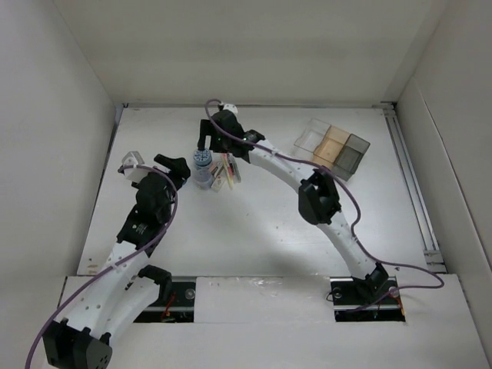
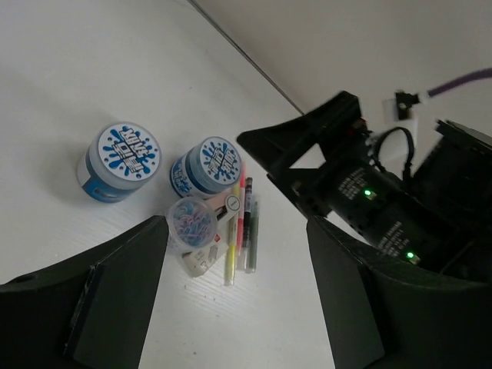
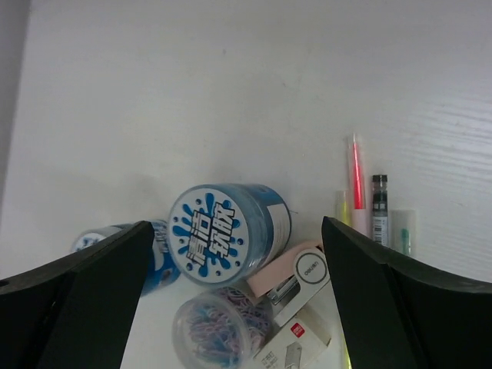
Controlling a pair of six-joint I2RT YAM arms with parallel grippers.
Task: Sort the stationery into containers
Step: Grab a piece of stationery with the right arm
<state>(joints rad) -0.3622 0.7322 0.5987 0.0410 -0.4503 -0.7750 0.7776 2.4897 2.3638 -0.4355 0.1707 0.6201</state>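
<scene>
The stationery lies in one cluster: two round blue-patterned jars (image 2: pixel 119 160) (image 2: pixel 209 164), a clear tub of pastel clips (image 2: pixel 191 223), a pink stapler (image 3: pixel 296 273) with a small white box (image 3: pixel 296 344), and thin yellow, pink and dark pens (image 2: pixel 241 227). The containers (image 1: pixel 334 150), adjoining clear, tan and smoky grey squares, stand at the back right. My right gripper (image 3: pixel 238 307) hovers open over a blue jar (image 3: pixel 227 231) and the clip tub (image 3: pixel 219 330). My left gripper (image 2: pixel 231 307) is open just left of the cluster, with the clip tub and pens in view between its fingers.
White walls enclose the table on the left, back and right. A metal rail (image 1: pixel 411 184) runs along the right edge. The right arm (image 1: pixel 319 196) stretches diagonally across the middle of the table. Its black wrist (image 2: pixel 361 192) crowds the left wrist view.
</scene>
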